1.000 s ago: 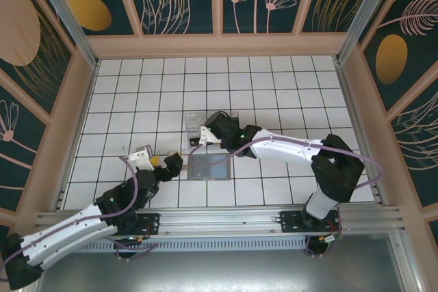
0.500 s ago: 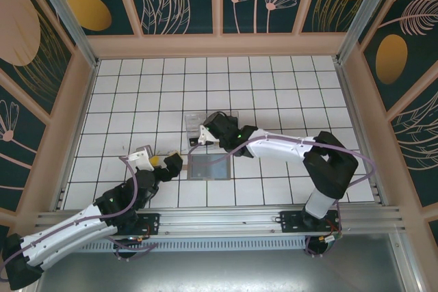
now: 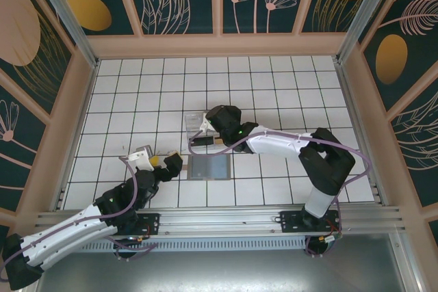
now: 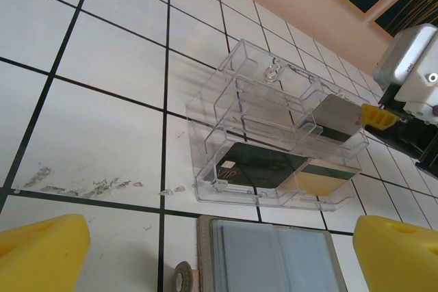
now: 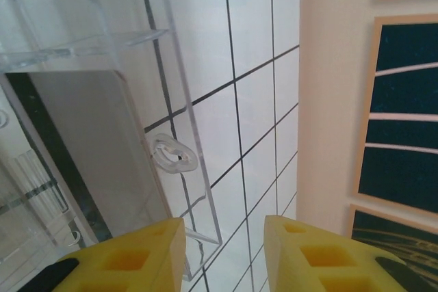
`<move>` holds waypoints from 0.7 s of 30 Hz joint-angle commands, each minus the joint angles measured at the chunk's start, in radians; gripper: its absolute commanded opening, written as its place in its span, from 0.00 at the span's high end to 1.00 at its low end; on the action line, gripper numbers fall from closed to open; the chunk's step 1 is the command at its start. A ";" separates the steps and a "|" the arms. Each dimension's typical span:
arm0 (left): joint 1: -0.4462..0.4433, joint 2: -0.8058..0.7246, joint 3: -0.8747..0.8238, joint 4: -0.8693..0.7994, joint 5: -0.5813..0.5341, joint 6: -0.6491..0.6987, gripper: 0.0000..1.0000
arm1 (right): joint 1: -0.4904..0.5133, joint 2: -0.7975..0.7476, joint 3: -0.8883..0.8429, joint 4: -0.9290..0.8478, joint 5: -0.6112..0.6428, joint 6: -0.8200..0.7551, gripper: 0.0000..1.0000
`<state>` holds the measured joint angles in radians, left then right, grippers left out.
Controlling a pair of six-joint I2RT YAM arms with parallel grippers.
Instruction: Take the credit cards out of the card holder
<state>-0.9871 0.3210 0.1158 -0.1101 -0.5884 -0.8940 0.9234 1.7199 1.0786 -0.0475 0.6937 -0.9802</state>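
The grey card holder (image 3: 209, 167) lies open on the tiles, its clear sleeves (image 4: 274, 258) and tan tab (image 4: 182, 277) low in the left wrist view. My left gripper (image 4: 222, 232) is open, with both yellow fingers above the tiles to the left of the holder. Behind the holder, the clear tray (image 4: 205, 111) holds a black VIP credit card (image 4: 263, 169), a tan card with a black stripe (image 4: 328, 172) and a grey card (image 4: 337, 115). My right gripper (image 3: 200, 135) hovers open over the tray, empty (image 5: 222, 227), beside the grey card (image 5: 89, 135).
The clear tray (image 3: 194, 122) has several dividers and a hanging tab (image 5: 174, 155). White tiled floor (image 3: 137, 100) spreads to the left and behind. A peach wall (image 5: 335, 100) rises close past the right gripper's fingers.
The right arm's wrist has shifted a little toward the far side over the tray. The left arm and the card holder have not moved.
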 commanded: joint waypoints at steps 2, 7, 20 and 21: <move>0.004 -0.002 -0.006 -0.011 0.002 0.013 0.01 | 0.001 -0.036 0.026 -0.042 0.012 0.123 0.62; 0.004 0.028 0.009 0.008 0.045 0.007 0.01 | 0.017 -0.077 0.068 -0.217 0.015 0.457 0.63; 0.004 0.418 0.132 0.132 0.286 -0.049 0.16 | 0.048 -0.283 -0.257 -0.125 -0.445 1.406 0.70; 0.004 0.450 0.140 0.141 0.303 -0.057 0.18 | 0.049 -0.301 -0.298 -0.096 -0.467 1.449 0.70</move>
<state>-0.9871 0.7151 0.2184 -0.0219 -0.3569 -0.9272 0.9642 1.4590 0.8589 -0.2405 0.3721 0.2230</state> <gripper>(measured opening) 0.829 0.300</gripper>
